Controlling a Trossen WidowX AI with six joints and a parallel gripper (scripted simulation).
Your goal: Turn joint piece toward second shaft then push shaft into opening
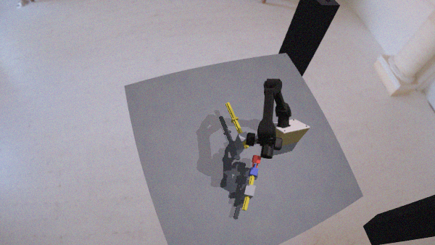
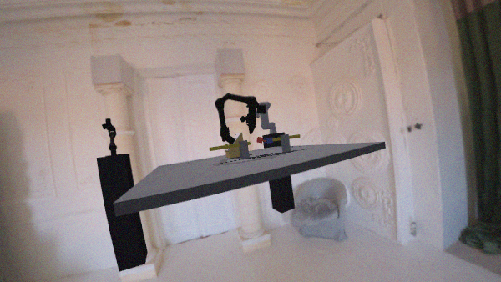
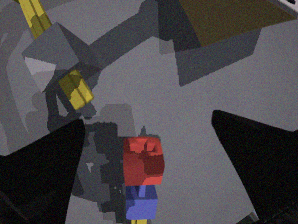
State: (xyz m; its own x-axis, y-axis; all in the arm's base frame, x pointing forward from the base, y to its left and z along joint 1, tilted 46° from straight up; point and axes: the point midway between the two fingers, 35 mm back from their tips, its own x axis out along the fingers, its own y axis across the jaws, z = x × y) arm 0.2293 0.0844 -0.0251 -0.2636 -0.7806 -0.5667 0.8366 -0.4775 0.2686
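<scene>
The red square joint piece [image 1: 256, 159] [image 2: 260, 139] [image 3: 144, 160] sits on a blue hinge part [image 1: 254, 172] [image 2: 268, 140] [image 3: 141, 202], roughly in line with the yellow first shaft [image 1: 246, 204] [image 2: 295, 136], which is in a grey block [image 1: 250, 190] [image 2: 285, 143]. The yellow second shaft [image 1: 233, 114] [image 2: 219, 148] [image 3: 34, 15] passes through the second block [image 3: 50, 47] [image 2: 244, 149] at an angle. Its near end is apart from the red piece. My gripper [image 3: 150, 120] is open and empty above the joint piece, which shows between and below the fingertips in the wrist view. Where the red opening points is unclear.
A yellowish box [image 1: 293, 137] [image 3: 230, 22] with a white top stands beside the second block, under my arm. A grey arm [image 2: 265, 118] stands behind the table in the exterior view. A black pedestal [image 2: 117, 208] with a small arm is at the left. The grey table [image 1: 174, 109] carries dark shadows.
</scene>
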